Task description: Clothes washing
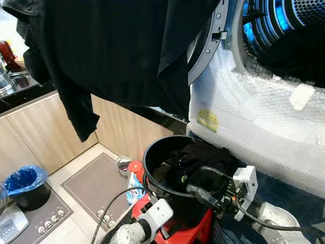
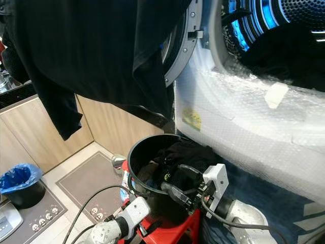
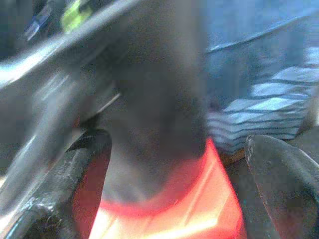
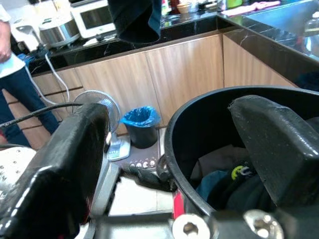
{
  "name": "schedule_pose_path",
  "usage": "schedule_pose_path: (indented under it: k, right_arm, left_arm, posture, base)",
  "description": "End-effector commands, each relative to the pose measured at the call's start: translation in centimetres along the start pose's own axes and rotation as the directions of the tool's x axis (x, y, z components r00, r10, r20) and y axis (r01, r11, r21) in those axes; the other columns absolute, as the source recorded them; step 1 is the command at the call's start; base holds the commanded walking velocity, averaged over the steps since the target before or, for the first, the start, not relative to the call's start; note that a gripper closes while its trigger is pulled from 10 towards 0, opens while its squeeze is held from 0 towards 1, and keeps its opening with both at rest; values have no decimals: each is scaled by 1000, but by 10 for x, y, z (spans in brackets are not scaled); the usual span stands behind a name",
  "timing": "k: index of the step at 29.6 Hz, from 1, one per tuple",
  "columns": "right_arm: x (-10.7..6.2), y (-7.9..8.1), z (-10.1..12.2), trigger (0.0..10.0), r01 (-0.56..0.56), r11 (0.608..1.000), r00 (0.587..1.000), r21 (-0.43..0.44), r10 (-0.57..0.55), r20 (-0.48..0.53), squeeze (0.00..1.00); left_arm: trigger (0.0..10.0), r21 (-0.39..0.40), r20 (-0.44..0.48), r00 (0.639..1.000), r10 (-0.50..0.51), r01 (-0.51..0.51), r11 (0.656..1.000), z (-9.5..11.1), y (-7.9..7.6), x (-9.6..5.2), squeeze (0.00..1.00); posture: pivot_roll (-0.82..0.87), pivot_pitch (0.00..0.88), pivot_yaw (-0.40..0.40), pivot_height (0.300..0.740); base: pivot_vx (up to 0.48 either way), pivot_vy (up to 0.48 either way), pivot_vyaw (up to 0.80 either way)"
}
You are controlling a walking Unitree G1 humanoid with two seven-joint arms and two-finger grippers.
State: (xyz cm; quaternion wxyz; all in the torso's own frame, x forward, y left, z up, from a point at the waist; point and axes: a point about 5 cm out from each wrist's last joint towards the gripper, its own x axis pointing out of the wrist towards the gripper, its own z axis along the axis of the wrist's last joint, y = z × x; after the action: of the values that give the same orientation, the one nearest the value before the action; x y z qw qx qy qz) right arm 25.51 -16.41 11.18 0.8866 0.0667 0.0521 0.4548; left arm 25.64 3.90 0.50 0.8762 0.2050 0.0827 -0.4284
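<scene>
Black round plastic bucket still holds dark clothes; my right gripper hovers spread at its rim, washer drum awaiting loading.

Even daylight keeps the head views sharp. Blue light glows inside the perforated steel washer drum. The left wrist view is heavily smeared with blur.

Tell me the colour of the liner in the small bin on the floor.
Blue. The bin liner shows best in the left eye view, over a black bin.
</scene>
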Motion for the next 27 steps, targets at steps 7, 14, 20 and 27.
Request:
schedule_pose_path:
  k: [7, 14, 20, 27]
  right_arm:
    - [3, 0, 3, 10000, -26, 999, 1000, -23, 25, -18, 0]
    - [3, -2, 3, 10000, -25, 999, 999, -25, 24, -23, 0]
    - [4, -3, 2, 10000, -29, 999, 999, -23, 28, -31, 0]
    - [8, -15, 3, 10000, 52, 999, 999, -10, -52, -11, 0]
  left_arm:
    - [10000, 27, 18, 997, -78, 78, 997, 6, -13, 4, 0]
    - [10000, 50, 36, 988, -148, 146, 988, 12, -13, 4, 0]
    - [10000, 9, 150, 970, -191, 192, 981, 39, 2, 6, 0]
    - [10000, 60, 209, 943, -260, 253, 966, 63, 5, 1, 0]
  posture:
    - [-145, 19, 89, 740]
    - [-141, 21, 84, 740]
    - [-128, 23, 79, 740]
    - [-126, 17, 81, 740]
  base:
    - [0, 0, 0]
    - [0, 0, 0]
    - [0, 0, 0]
    - [0, 0, 0]
